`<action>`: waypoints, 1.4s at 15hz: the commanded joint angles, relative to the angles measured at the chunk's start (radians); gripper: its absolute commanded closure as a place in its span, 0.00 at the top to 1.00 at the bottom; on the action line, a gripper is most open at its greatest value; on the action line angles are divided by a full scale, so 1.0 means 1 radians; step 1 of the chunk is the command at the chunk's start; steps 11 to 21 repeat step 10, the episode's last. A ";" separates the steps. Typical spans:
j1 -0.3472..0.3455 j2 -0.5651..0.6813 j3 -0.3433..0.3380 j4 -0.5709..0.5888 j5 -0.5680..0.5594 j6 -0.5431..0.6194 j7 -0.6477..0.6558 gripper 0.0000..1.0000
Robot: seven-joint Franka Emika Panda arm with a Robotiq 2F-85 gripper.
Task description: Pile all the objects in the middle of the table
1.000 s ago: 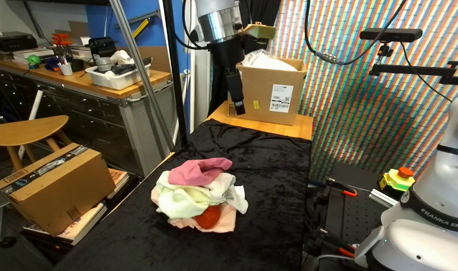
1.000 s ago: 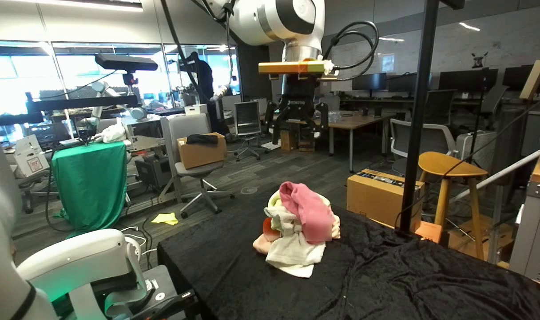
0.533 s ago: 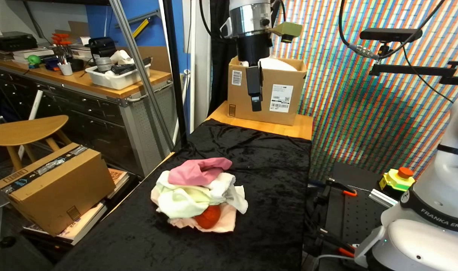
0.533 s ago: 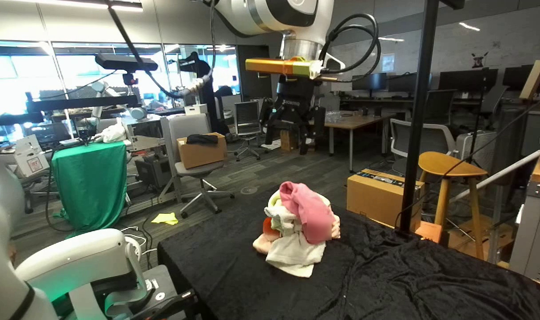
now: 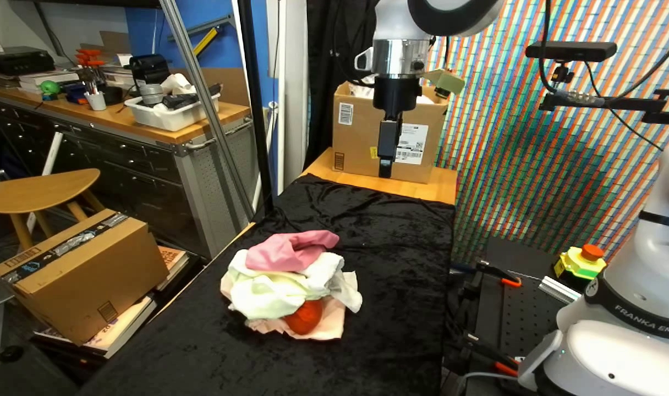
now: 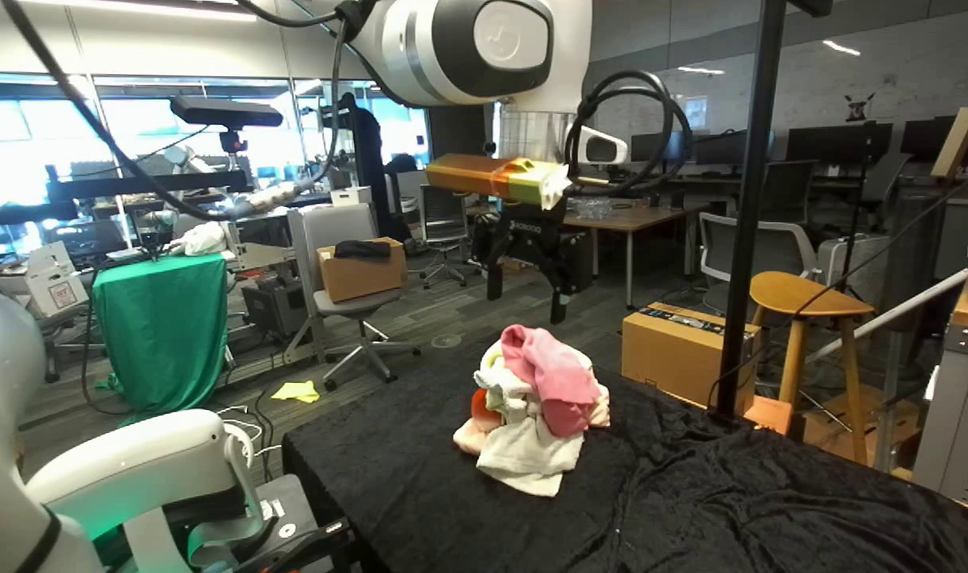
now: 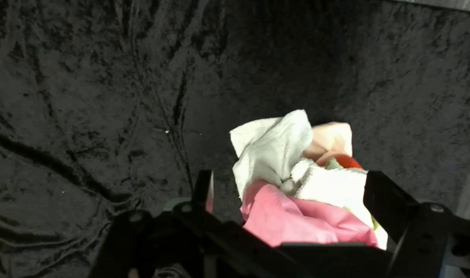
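Black crushed cloth point(image 5: 389, 341) spreads toward me over a table point(image 5: 440, 187), running on past six o'clock with the pile point(image 5: 296, 281) taken as the dial's centre in an exterior view. Its edge comes near the pile at ten o'clock; at three the edge lies farther off, so the wider open room is on that side and back toward one.

Lowest and nearest, about five o'clock in the pile, a red rounded thing point(image 5: 305, 317) rests against peach cloth point(image 5: 333, 320). Over that, pale green cloth point(image 5: 264, 294) bulges toward eight, whitish cloth point(image 5: 324, 272) trails toward three (so bunched I can't tell if it is one piece or two), and pink cloth point(image 5: 293, 250) tops everything at twelve.

Beyond, at one o'clock, the gripper point(image 6: 527, 298) hangs in the air, apart from the pile, its two fingers point(image 6: 494, 282) spread wide; from the wrist view, pink folds show between them. Farther still at one o'clock, a cardboard box point(image 5: 362, 137) stands on the table's bare wooden end; the gripper covers part of it, and I cannot judge the gap.

Compared with a moment ago, the gripper hangs lower and has shifted toward four o'clock; the pile keeps its shape and place.
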 commanded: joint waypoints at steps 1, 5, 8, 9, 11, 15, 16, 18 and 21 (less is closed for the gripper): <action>-0.015 -0.092 -0.003 -0.162 -0.094 0.235 -0.013 1.00; -0.021 -0.125 -0.026 -0.263 -0.141 0.379 -0.017 1.00; -0.013 -0.080 -0.033 -0.236 -0.128 0.355 -0.007 1.00; -0.013 -0.086 -0.038 -0.245 -0.128 0.360 -0.011 1.00; -0.013 -0.091 -0.040 -0.249 -0.128 0.361 -0.013 1.00; -0.013 -0.091 -0.040 -0.249 -0.128 0.361 -0.013 1.00; -0.013 -0.091 -0.040 -0.249 -0.128 0.361 -0.013 1.00; -0.013 -0.091 -0.040 -0.249 -0.128 0.361 -0.013 1.00; -0.013 -0.091 -0.040 -0.249 -0.128 0.361 -0.013 1.00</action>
